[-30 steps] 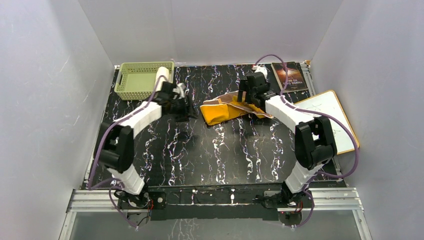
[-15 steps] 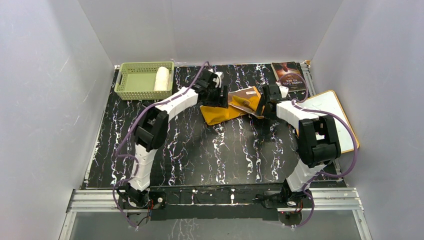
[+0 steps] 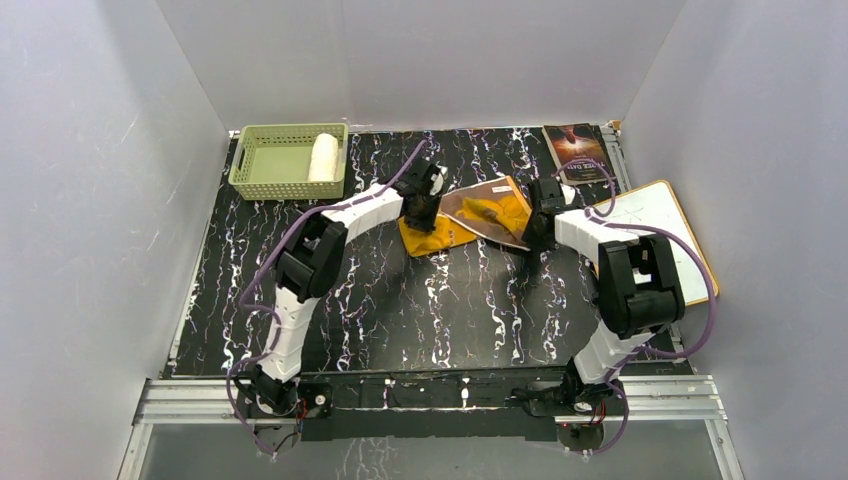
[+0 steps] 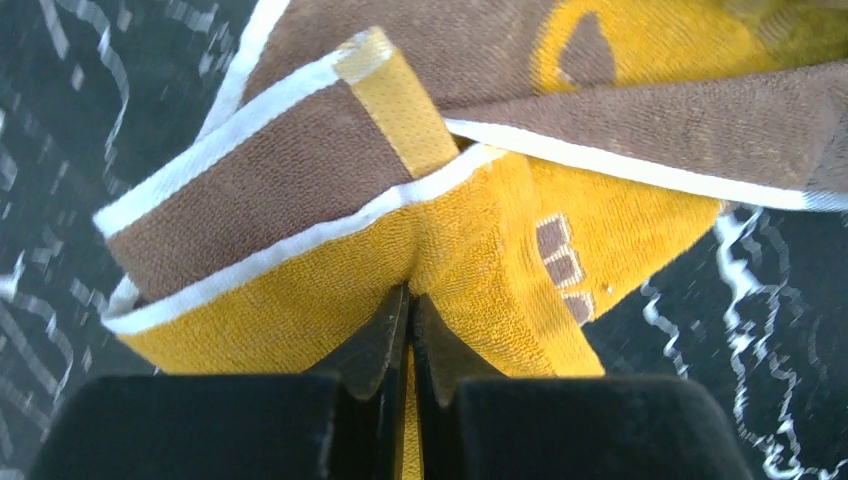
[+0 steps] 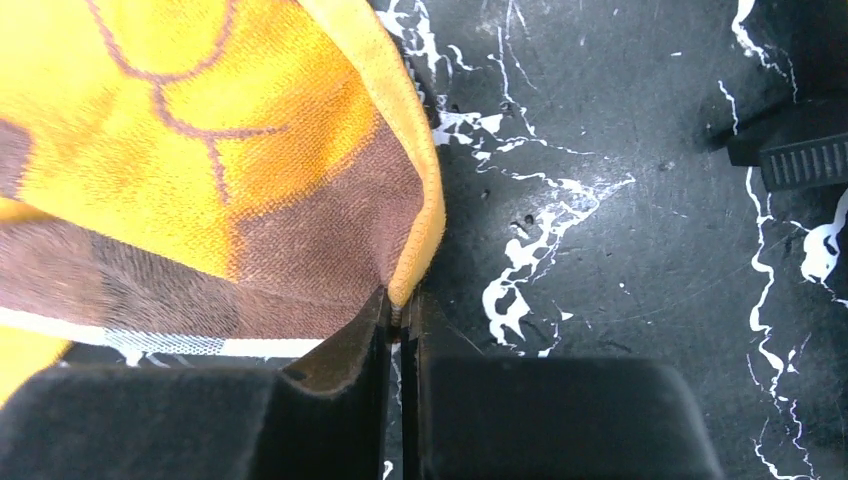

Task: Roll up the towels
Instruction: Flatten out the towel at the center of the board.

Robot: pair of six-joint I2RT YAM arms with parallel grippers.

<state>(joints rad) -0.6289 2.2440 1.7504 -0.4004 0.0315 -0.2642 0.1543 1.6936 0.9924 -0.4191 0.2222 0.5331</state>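
yellow towel [image 3: 478,212] — brown patches showing, held spread between both hands low over the far middle of the black marbled surface [image 3: 420,310]. left hand [image 4: 408,325] — pinched tight on its folded yellow edge. right hand [image 5: 396,318] pinched on the opposite hem. white towel [image 3: 323,157], rolled, lies in the green basket [image 3: 262,186].
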